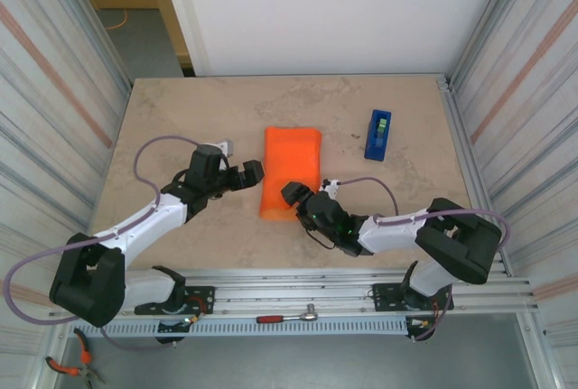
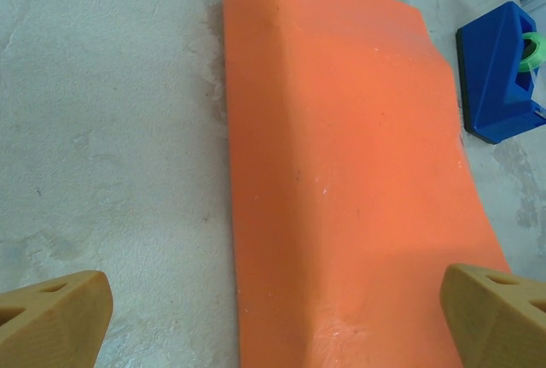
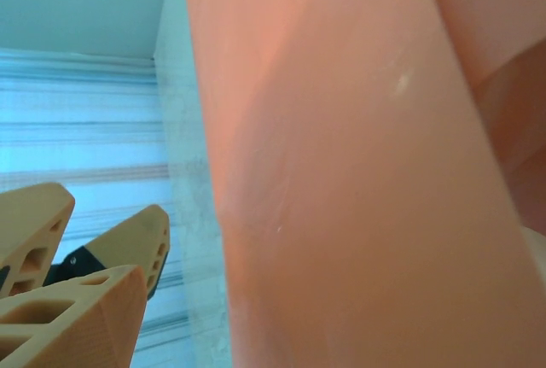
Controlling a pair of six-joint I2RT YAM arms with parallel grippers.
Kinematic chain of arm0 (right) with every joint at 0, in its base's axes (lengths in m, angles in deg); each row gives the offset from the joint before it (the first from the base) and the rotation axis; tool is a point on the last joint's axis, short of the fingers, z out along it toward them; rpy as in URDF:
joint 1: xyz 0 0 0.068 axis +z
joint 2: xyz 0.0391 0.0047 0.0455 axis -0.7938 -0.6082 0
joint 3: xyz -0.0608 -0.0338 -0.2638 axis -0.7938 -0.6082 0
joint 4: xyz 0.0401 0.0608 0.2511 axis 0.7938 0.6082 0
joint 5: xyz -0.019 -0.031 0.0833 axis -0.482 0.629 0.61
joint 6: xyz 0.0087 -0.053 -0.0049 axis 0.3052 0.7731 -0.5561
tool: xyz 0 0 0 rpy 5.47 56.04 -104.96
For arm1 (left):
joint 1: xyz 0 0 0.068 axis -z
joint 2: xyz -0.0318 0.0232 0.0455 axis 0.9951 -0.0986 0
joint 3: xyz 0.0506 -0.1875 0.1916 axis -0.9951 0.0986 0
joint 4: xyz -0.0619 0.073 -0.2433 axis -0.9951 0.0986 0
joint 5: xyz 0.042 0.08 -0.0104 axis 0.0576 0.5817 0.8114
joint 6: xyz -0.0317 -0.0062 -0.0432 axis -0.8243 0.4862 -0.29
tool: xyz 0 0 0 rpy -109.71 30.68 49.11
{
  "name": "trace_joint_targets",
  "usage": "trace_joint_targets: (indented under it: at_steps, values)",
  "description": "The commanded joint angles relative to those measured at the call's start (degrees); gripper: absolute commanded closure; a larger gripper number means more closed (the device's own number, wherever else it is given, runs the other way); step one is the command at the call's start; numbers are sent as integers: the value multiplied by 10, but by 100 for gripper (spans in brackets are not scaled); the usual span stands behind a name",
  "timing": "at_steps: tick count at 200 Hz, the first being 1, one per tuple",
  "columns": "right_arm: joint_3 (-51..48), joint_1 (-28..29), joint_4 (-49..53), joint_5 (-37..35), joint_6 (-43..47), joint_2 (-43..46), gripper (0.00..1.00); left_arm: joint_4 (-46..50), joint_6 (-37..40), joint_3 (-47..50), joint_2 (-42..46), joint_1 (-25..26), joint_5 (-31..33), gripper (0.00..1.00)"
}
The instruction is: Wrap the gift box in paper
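Orange paper [image 1: 292, 171], soft humped creases

Creased orange paper [image 1: 292, 171], a humped bundle at table [image 1: 181, 109] centre.

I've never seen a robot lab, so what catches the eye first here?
The bright orange sheet of paper, humped mid-table as if draped over something. Black-and-white robot arms, left arm and right arm, reach toward it; a blue plastic tape dispenser sits farther right.
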Motion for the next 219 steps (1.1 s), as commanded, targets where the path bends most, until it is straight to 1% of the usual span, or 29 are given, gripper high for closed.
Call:
trace_joint_targets:
  at_steps: [1,37,69,92,134,152,189,219]
  values:
    - [7,6,16,-26,23,17,24,-12,1,6,8,-2,-8,1]
    - [4,8,32,-31,37,36,28,-18,1,10,3,-2,-11,1]
    - [6,11,77,-47,48,64,30,-22,0,11,-1,-2,-14,1]
    - [7,12,95,-51,52,79,34,-27,-1,10,-7,-2,-17,1]
    - [7,14,103,-50,41,77,37,-30,-3,8,-14,-2,-24,1]
    - [3,18,110,-57,29,77,37,-30,-2,8,-13,-2,-25,1]
    - [-20,22,107,-87,-10,83,31,-29,-2,11,-9,-2,-24,1]
    - [-31,23,91,-111,-10,94,29,-31,-1,14,-10,-2,-24,1]
